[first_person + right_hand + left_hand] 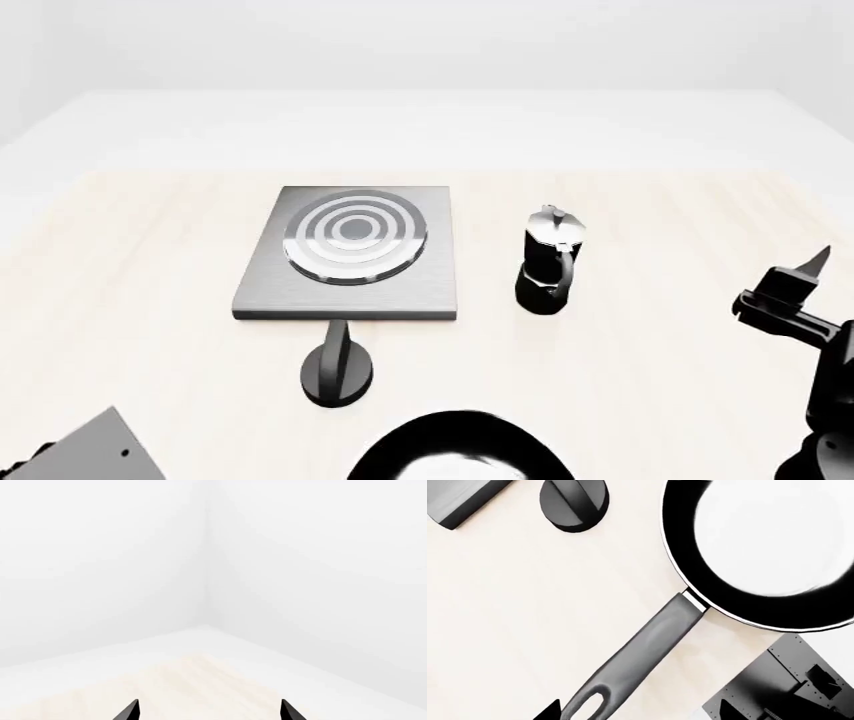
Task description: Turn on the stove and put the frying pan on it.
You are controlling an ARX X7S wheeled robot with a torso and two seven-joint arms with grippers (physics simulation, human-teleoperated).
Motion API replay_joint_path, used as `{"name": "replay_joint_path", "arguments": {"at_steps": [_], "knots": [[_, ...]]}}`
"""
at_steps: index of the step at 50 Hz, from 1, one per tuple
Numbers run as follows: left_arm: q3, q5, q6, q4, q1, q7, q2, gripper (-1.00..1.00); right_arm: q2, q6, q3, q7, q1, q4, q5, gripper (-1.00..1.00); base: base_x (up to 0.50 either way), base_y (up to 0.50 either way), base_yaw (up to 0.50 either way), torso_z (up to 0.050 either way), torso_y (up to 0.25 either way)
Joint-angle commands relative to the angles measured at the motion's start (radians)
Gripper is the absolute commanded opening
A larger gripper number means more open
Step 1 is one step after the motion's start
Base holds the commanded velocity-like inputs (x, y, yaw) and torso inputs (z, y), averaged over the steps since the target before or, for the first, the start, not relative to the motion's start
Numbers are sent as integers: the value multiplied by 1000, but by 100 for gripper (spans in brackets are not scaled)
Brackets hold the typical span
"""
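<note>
Early stage: pan not yet gripped, burner bare.

Left wrist view: frying pan (774,550) at upper right on the bench (514,620), handle running to the lower edge between the left tool (577,715) tips; gap unclear, nothing held. Knob (574,502) at top.
Head view: stove (354,255) centre, pot (550,262) to its right.
Right wrist view: right tool (208,711) spread, empty.
Next, probably: turn knob, then grip handle.

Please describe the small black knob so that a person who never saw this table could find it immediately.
Find the flat grey stove with its ringed burner near the middle of the pale wooden table. Just in front of its near edge, toward the robot, stands the knob. Unlike the taller moka pot on the stove's right, it is a low round black disc with a raised ridge across it.
</note>
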Motion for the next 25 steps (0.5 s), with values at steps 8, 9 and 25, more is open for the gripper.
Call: {"name": "replay_joint_path", "arguments": {"at_steps": [8,9,25], "knots": [[10,16,-23,-42,-38,1,38,100,-17,-12,23,-27,9,20,-6,100,0,0,0,0,0],[11,20,-26,-47,-39,2,42,100,-17,-13,21,-26,9,22,-7,100,0,0,0,0,0],[41,121,-72,-125,-10,27,124,100,-19,-31,18,-23,-4,31,-8,100,0,0,0,0,0]]}}
